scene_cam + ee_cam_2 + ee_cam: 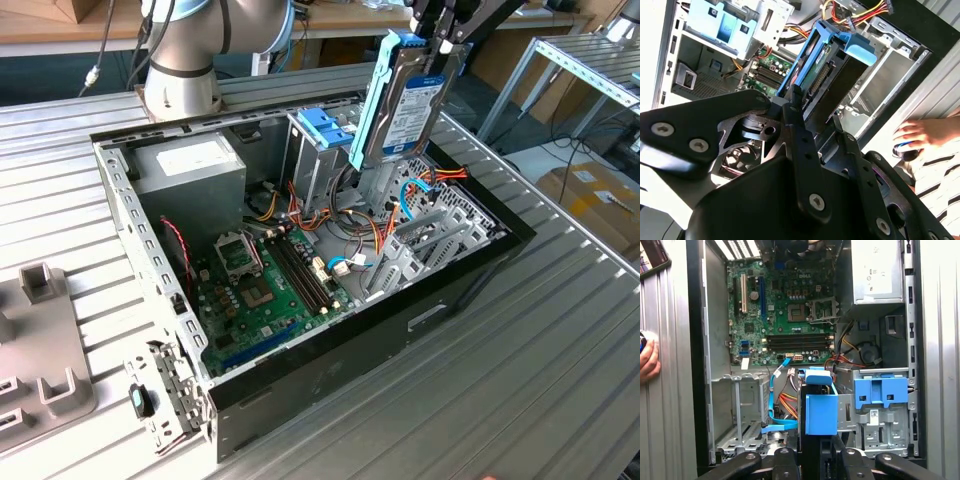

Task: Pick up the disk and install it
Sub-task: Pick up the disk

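Observation:
The disk (405,100), a silver drive with a white and blue label and a blue edge frame, hangs upright and slightly tilted above the far right end of the open computer case (152,275). My gripper (440,50) is shut on its upper end. In the second wrist view my gripper (815,107) clamps the disk (807,65), which points down toward the metal drive bay (880,75). In the first wrist view the disk's blue edge (820,412) stands on end between the black fingers (782,455), over the cables beside the bay (740,410).
Inside the case lie a green motherboard (265,285), a grey power supply box (190,170), a metal cage with a blue handle (322,130) and coloured cables (420,185). A person's hand (920,137) rests on the table beside the case. Grey fixtures (45,340) sit at the exterior view's left.

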Motion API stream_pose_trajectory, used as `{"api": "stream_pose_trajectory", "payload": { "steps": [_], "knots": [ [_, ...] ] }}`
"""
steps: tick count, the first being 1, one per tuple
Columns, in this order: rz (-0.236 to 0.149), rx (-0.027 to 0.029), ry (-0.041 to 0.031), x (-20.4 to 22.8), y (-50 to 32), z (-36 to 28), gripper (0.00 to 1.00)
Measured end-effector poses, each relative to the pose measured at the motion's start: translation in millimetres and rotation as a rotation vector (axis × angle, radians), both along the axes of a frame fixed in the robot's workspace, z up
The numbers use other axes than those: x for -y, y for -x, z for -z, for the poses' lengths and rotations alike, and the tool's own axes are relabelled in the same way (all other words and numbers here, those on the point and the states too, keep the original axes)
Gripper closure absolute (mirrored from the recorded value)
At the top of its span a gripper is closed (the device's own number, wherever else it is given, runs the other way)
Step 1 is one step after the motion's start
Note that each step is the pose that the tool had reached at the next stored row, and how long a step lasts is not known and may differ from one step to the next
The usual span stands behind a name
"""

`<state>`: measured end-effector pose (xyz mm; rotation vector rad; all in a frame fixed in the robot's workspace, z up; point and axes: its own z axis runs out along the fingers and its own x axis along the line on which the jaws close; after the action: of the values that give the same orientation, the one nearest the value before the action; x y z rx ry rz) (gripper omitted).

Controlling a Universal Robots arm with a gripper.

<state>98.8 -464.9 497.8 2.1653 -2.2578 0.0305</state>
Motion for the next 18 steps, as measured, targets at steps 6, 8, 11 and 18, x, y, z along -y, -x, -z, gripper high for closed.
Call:
{"api": "stream_pose_trajectory", "payload": {
  "steps": [6,8,11,18],
  "knots": [
    [0.0,0.0,0.0001,6.3,0.0,0.0,0.65],
    [0.0,0.0,0.0001,8.5,0.0,0.0,0.65],
    [0.0,0.0,0.0001,9.4,0.0,0.0,0.65],
    [0.0,0.0,0.0001,9.9,0.0,0.0,0.65]
  ]
}}
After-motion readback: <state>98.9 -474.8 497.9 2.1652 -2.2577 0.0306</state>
